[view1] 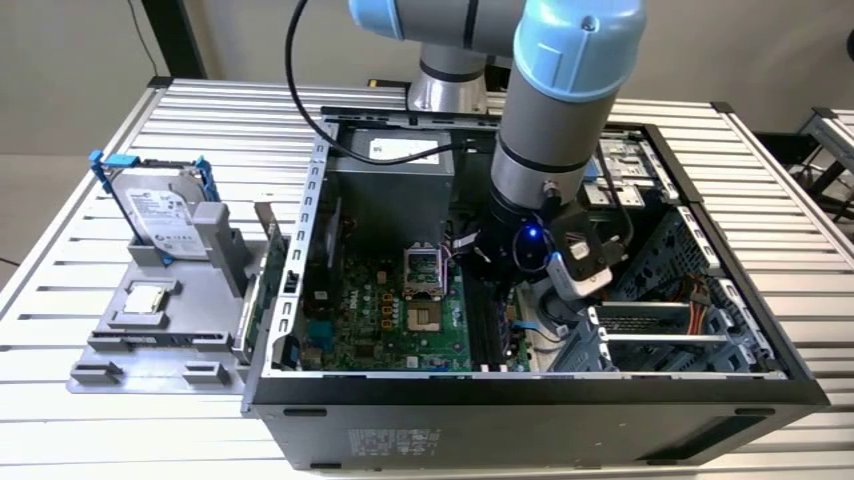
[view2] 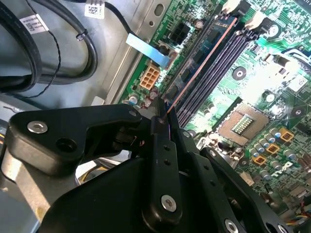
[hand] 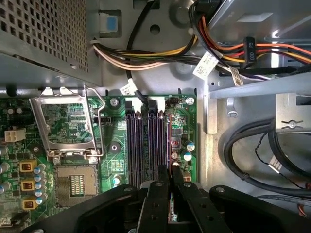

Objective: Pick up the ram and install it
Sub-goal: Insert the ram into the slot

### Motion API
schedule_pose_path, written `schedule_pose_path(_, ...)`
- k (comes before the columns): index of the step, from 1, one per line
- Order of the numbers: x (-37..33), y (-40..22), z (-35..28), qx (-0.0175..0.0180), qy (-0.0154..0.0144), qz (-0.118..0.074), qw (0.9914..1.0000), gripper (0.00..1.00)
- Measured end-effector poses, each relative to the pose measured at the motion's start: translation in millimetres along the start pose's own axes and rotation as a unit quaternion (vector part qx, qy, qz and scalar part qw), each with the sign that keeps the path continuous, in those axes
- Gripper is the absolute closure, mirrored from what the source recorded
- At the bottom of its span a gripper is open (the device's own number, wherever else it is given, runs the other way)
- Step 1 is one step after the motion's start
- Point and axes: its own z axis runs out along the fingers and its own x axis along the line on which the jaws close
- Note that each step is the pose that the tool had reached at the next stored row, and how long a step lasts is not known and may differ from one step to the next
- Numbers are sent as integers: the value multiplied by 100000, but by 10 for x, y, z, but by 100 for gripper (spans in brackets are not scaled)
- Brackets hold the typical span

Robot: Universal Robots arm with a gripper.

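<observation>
We are looking into the open computer case (view1: pixel 310 215), which is lying on its side on the slatted table (view1: pixel 801 250). Inside it, the green motherboard (view1: pixel 360 320) is covering the floor of the case, with the open processor socket (hand: pixel 65 128) sitting just beside the black memory slots (hand: pixel 146 145). Bundled power cables (hand: pixel 160 56) are running along the case wall beyond the slots, and thick black cables (hand: pixel 252 160) are curling in the bay next to the board.

Outside the case, toward the exterior view's left, a grey holder tray (view1: pixel 147 340) is carrying the hard drive (view1: pixel 163 215), standing upright, and a small square chip (view1: pixel 147 297) lying flat.

The room around the slots is tight: the socket frame is flanking one side and the metal bay divider (hand: pixel 210 107) the other, with a narrow strip of board between.

The arm (view1: pixel 547 130) is reaching steeply down into the case, its wrist low over the motherboard. The gripper (hand: pixel 170 177) is clamped on the ram (view2: pixel 204 60) (a thin board seen edge-on in the second wrist view), pinching it near the middle between its closed fingers (hand: pixel 158 194). The ram is standing on edge along the slot farthest from the socket, lined up with its length; whether it is fully seated, we cannot tell.
</observation>
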Motion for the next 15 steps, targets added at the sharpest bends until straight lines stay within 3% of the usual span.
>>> schedule_pose_path(15, 14, -34, 2, 54, 31, 431, 99999, 100)
